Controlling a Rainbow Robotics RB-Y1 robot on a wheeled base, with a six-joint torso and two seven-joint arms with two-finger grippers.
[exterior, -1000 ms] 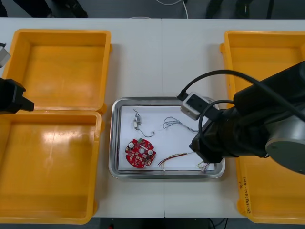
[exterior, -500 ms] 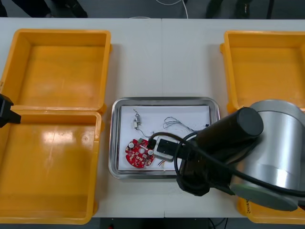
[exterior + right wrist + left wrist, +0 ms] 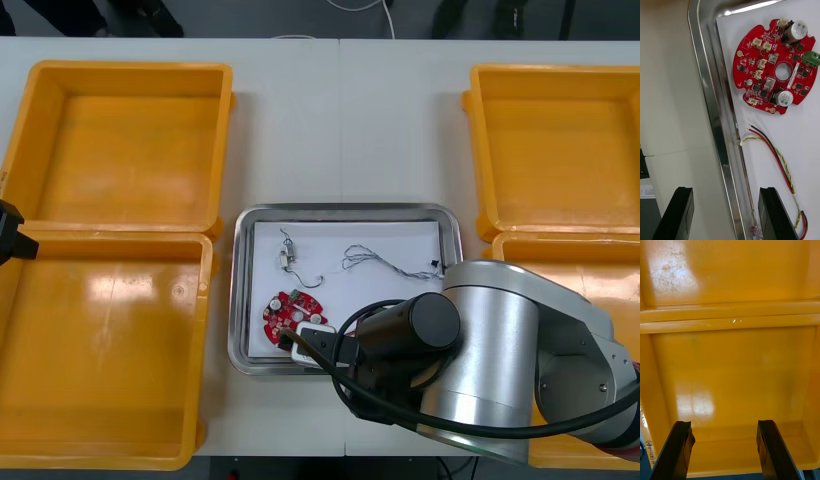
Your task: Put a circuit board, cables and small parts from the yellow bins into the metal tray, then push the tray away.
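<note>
The metal tray (image 3: 242, 290) lies mid-table, white inside. In it are a round red circuit board (image 3: 285, 312) (image 3: 775, 69), a twisted blue and white cable (image 3: 375, 260), a small metal part (image 3: 288, 256) and a red and yellow cable (image 3: 771, 153). My right arm (image 3: 480, 350) covers the tray's near right part. My right gripper (image 3: 726, 219) is open and straddles the tray's near rim (image 3: 711, 93): one finger over the table outside, the other over the white inside beside the red and yellow cable. My left gripper (image 3: 724, 450) hangs open over a bare bin floor.
Two yellow bins stand at the left (image 3: 125, 140) (image 3: 100, 350) and two at the right (image 3: 555, 140) (image 3: 600, 270), the near right one partly under my right arm. My left arm (image 3: 10, 240) sits at the table's left edge. Bare table lies beyond the tray.
My right arm has swung from the tray's right side across to its near edge, close to the circuit board. The left arm drew back a little to the left.
</note>
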